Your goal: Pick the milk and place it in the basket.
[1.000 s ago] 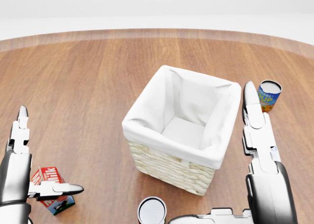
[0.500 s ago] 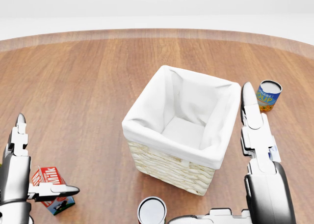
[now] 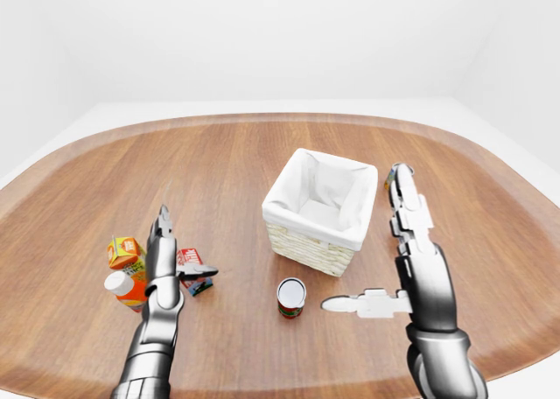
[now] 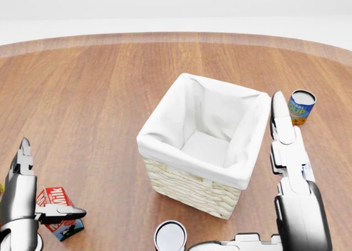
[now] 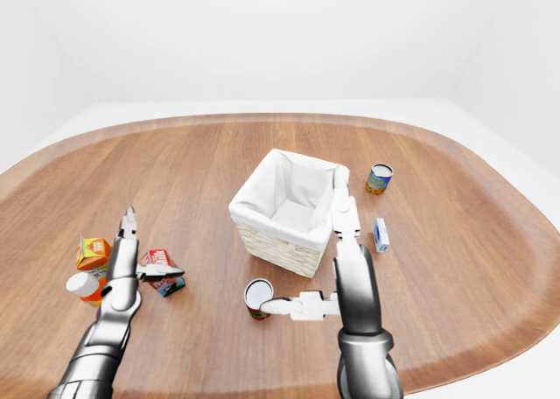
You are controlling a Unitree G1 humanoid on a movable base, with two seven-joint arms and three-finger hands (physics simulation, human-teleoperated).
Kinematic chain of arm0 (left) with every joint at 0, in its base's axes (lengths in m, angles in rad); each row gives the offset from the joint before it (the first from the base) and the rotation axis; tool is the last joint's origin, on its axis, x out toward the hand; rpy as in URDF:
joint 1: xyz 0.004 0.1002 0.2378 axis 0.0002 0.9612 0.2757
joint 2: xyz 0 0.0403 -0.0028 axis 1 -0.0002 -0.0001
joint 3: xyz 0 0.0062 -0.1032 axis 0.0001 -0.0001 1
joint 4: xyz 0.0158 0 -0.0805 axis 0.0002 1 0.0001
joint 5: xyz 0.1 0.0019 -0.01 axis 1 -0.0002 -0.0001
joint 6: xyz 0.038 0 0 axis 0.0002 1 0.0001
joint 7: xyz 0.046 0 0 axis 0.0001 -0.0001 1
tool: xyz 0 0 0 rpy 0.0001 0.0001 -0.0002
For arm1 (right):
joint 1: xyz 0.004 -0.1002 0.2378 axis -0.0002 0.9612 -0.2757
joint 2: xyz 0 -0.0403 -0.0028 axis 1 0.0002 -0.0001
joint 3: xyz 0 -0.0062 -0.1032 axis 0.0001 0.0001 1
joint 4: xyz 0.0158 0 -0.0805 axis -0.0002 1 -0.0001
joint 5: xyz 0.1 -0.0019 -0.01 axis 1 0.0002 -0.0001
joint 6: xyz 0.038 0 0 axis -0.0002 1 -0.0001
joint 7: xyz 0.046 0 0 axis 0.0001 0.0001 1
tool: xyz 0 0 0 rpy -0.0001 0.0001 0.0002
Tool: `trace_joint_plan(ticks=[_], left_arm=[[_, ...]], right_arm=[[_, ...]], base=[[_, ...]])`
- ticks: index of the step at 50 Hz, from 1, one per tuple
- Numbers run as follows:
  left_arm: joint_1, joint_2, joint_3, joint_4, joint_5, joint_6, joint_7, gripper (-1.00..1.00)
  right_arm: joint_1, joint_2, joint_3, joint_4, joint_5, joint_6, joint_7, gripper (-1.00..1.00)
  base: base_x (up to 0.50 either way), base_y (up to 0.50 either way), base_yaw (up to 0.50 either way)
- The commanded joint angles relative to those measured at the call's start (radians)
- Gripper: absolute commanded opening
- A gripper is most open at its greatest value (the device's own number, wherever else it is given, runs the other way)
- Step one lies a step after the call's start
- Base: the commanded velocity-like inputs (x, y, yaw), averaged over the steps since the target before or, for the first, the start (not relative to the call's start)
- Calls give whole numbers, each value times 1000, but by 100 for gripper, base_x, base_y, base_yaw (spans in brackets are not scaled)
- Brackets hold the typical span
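Milk carton [image 4: 56, 212]: red and white, lying tilted on the bench near its left edge, not yet lifted.
Left hand [image 3: 164, 257]: fingers spread wide, one thumb-like finger [image 4: 65, 211] laid across the carton, nothing closed round it.
Risk, as judged: a closing squeeze on so shallow a hold may skid or roll the carton toward the orange juice carton [image 3: 124, 252] and bottle [image 3: 128, 290] just beside it.
Basket [image 4: 165, 184]: white-lined wicker, mid-bench, well apart from the carton; a low carry may clip its rim.
Right hand [image 4: 287, 149]: fingers extended, empty, beside the basket.
Nearby: red can [image 3: 291, 296], soup can [image 4: 301, 107].
Bench [image 3: 227, 163]: rounded brown wood, plain white room around.
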State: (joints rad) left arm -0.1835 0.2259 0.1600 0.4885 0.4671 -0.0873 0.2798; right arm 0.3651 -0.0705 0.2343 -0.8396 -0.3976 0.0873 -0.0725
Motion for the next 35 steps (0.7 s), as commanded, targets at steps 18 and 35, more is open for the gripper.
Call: trace_joint_plan(ticks=[18,35], left_arm=[[-197,51,-50,542,-137,0,-68,-100],[-178,44,-72,528,-99,0,-67,-100]], right_arm=[[-4,7,-17,-6,11,0,0,100],[-5,14,-31,-9,18,0,4,100]], base=[[0,0,0],[0,0,0]])
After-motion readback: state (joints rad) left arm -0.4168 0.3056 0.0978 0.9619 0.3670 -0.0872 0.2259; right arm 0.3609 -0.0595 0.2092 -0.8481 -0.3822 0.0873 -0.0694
